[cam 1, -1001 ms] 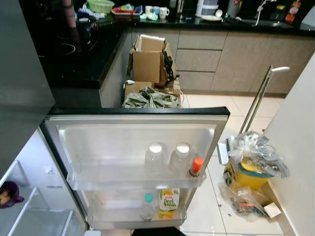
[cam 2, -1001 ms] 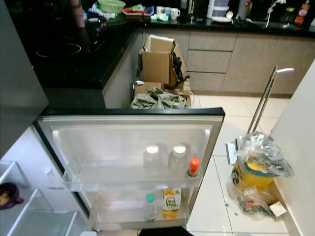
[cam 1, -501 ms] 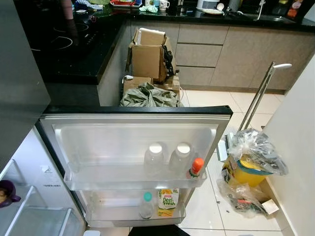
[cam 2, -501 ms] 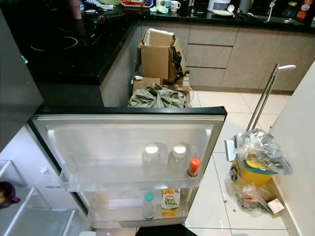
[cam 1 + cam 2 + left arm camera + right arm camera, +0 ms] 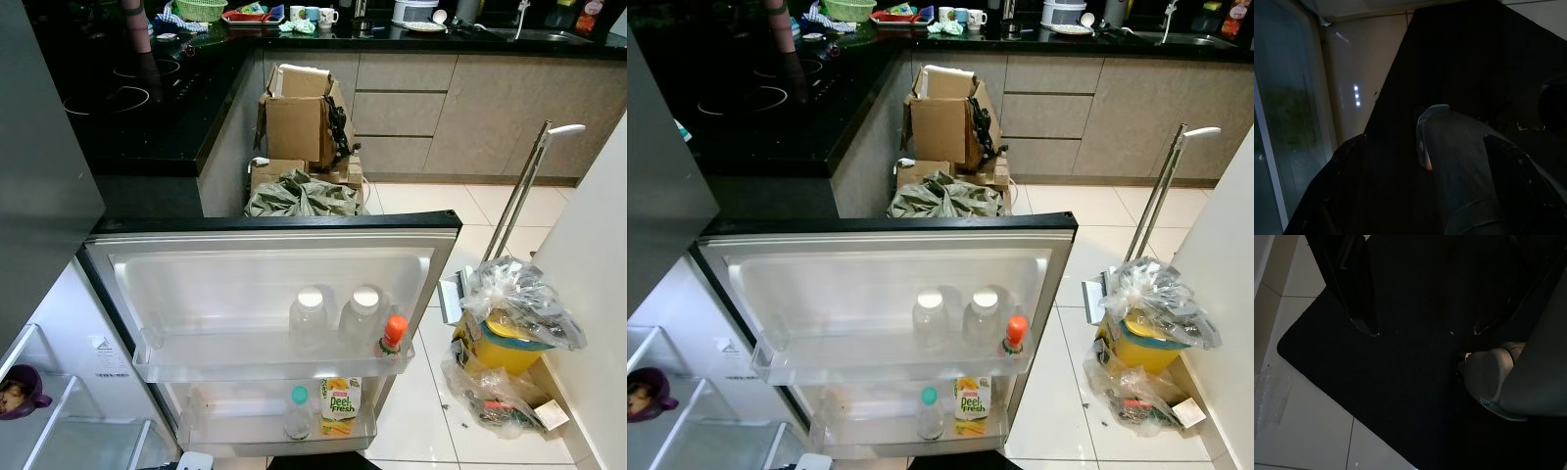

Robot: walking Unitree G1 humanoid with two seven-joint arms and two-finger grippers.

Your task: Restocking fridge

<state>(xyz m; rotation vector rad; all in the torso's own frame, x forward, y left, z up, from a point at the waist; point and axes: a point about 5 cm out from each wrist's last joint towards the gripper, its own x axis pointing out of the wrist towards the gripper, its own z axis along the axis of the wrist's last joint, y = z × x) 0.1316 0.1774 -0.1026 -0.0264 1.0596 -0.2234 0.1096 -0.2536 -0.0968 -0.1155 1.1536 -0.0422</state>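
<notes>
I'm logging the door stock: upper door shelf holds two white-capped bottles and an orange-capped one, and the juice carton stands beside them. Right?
Not quite. The juice carton stands on the lower door shelf, beside a teal-capped bottle, as the left eye view shows. The two white-capped bottles and the orange-capped one are on the upper shelf.

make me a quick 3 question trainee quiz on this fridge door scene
1. True or false: the fridge door stands open.
2. Which item on the upper door shelf has an orange cap? A) the small bottle B) a clear jar C) the juice carton
3. Fill in: on the lower shelf, the bottle beside the carton has a ____ cap.

Key: 1 true; 2 A; 3 teal. The right gripper hangs open over a dark mat.
</notes>
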